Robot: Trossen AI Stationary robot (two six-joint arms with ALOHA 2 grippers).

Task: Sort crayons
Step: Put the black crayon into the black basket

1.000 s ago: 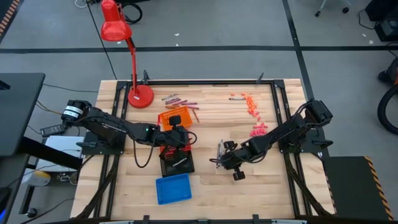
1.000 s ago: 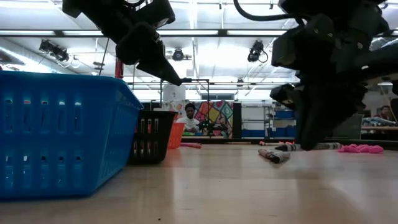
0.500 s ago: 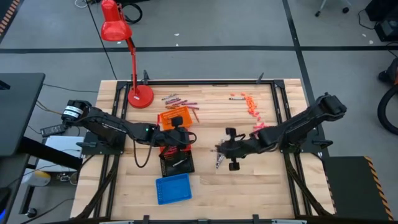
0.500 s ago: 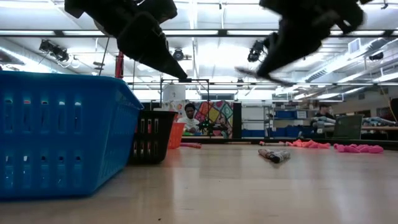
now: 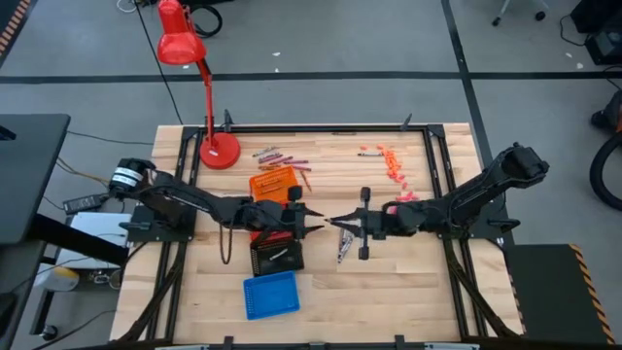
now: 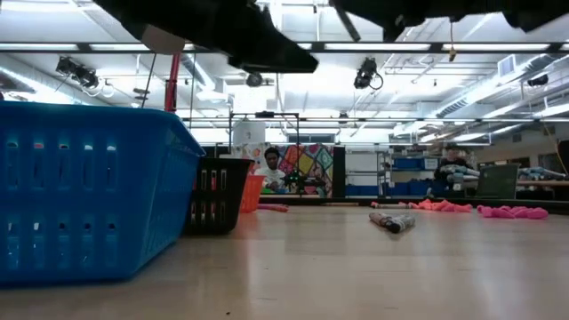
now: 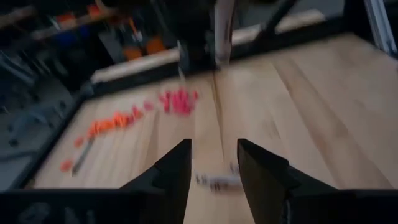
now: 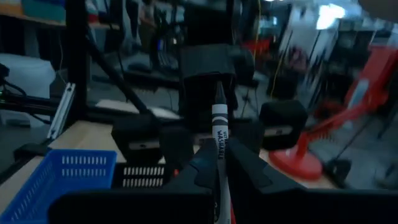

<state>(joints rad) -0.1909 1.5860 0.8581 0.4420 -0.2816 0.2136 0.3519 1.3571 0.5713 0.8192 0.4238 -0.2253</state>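
My right gripper (image 5: 340, 225) points level toward the table's left and is shut on a grey-white crayon (image 8: 219, 124) with a black label. My left gripper (image 5: 312, 221) is open and empty. It points level toward the right and faces the crayon's tip, a small gap away; its fingers (image 7: 180, 168) stand apart. Both are above the table, right of the trays. A few grey crayons (image 5: 345, 249) lie on the table below. Maroon crayons (image 5: 277, 156), orange crayons (image 5: 392, 165) and pink-red crayons (image 5: 403, 201) lie in groups farther back. My right gripper pinches the grey-white crayon's labelled body (image 8: 219, 152) between its two fingers. The fingers come level from the table's right and lie along the crayon. The crayon sticks out forward past the fingertips, its tip (image 8: 218, 90) toward my left gripper, lifted clear of the table.
An orange tray (image 5: 274, 182), a black tray (image 5: 277, 256) and a blue tray (image 5: 270, 295) stand in a row left of centre, with a red tray (image 5: 264, 233) under my left arm. A red desk lamp (image 5: 216, 146) stands at the far left.
My right gripper has risen from the grey crayons on the table with one crayon. It has gone toward the left and far edges and turned level. My left gripper has swung from above the trays toward the right, tipping up to point level at the crayon.
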